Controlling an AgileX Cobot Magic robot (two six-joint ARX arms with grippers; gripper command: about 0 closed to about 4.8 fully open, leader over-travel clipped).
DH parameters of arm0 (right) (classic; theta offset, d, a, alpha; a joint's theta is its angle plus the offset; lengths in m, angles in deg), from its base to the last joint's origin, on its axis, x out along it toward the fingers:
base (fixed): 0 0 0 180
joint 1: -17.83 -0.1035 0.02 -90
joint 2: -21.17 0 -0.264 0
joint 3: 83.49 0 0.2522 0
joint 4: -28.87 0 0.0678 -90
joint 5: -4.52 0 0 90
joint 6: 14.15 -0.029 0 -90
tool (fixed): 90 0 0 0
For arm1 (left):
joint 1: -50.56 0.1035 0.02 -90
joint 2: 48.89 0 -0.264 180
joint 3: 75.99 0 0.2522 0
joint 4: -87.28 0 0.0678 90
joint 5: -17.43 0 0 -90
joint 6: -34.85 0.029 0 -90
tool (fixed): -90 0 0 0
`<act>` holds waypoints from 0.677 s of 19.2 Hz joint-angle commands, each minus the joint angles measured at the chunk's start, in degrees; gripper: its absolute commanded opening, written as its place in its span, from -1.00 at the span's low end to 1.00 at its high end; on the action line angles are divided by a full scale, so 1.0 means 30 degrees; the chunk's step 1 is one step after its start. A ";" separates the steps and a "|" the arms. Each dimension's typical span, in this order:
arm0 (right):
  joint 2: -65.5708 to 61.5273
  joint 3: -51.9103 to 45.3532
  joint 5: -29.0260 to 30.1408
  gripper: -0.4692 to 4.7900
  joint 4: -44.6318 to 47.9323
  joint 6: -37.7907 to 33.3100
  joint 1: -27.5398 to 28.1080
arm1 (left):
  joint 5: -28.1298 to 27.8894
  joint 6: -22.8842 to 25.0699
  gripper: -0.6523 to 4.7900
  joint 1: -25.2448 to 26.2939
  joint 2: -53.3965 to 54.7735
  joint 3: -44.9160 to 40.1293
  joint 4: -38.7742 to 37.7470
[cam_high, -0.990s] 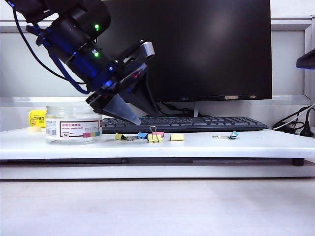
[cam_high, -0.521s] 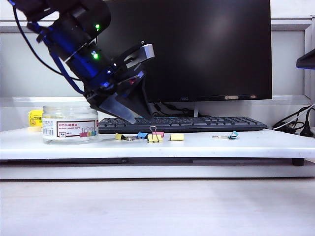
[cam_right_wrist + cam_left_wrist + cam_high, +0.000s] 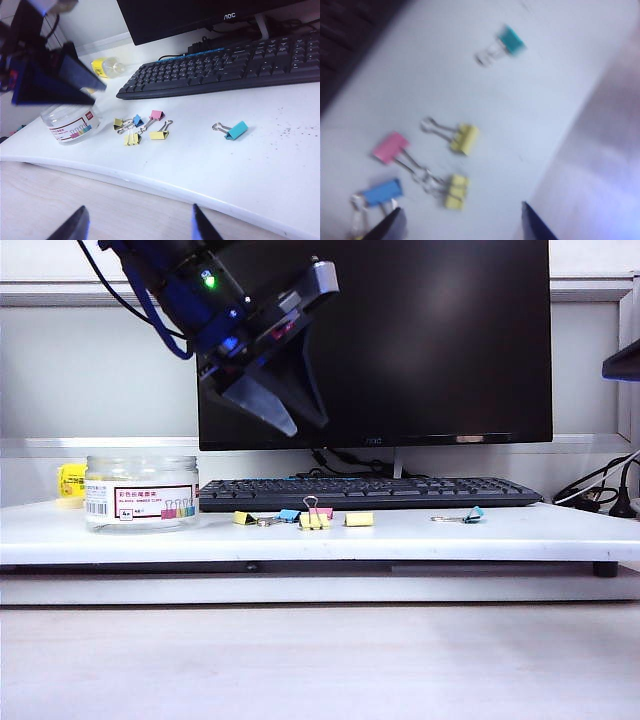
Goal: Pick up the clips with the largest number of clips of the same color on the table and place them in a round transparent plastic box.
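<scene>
Three yellow clips (image 3: pixel 244 518) (image 3: pixel 314 522) (image 3: pixel 359 519) lie on the white table in front of the keyboard, mixed with a blue and a pink clip. The right wrist view shows them too (image 3: pixel 118 122) (image 3: pixel 132 139) (image 3: pixel 159 134), and two appear in the blurred left wrist view (image 3: pixel 465 138) (image 3: pixel 456 191). The round transparent plastic box (image 3: pixel 141 492) (image 3: pixel 70 122) stands upright to their left, without a lid. My left gripper (image 3: pixel 290 405) (image 3: pixel 462 226) hangs open and empty high above the clips, in front of the monitor. My right gripper (image 3: pixel 139 227) is open and empty, off the table's front edge.
A pink clip (image 3: pixel 323 511), a blue clip (image 3: pixel 289 515) and a teal clip (image 3: pixel 473 514) lie among or near the yellow ones. Behind them are a black keyboard (image 3: pixel 370 492) and a monitor (image 3: pixel 420 340). A small yellow object (image 3: pixel 75 480) sits behind the box.
My left gripper has risen from just above the table beside the box to high in front of the monitor, still open. The box shifted slightly left, then stood still.
</scene>
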 commanded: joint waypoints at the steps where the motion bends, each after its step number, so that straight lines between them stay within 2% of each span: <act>1: 0.0029 0.0051 0.0109 0.19 0.0262 -0.0058 -0.0007 | 0.0481 0.0823 0.38 0.0015 0.0452 0.0044 -0.0816; 7: 0.0029 0.0051 0.0102 0.19 0.0255 -0.0058 -0.0007 | 0.0291 0.1304 0.38 -0.0415 0.1719 0.0087 -0.0546; 10: 0.0029 0.0051 0.0109 0.19 0.0255 -0.0058 -0.0007 | -0.1413 0.1494 0.38 -0.0605 0.2040 0.0160 -0.0073; 13: 0.0029 0.0051 0.0102 0.19 0.0248 -0.0051 -0.0007 | -0.1770 0.1938 0.38 -0.0678 0.2055 0.0168 0.0219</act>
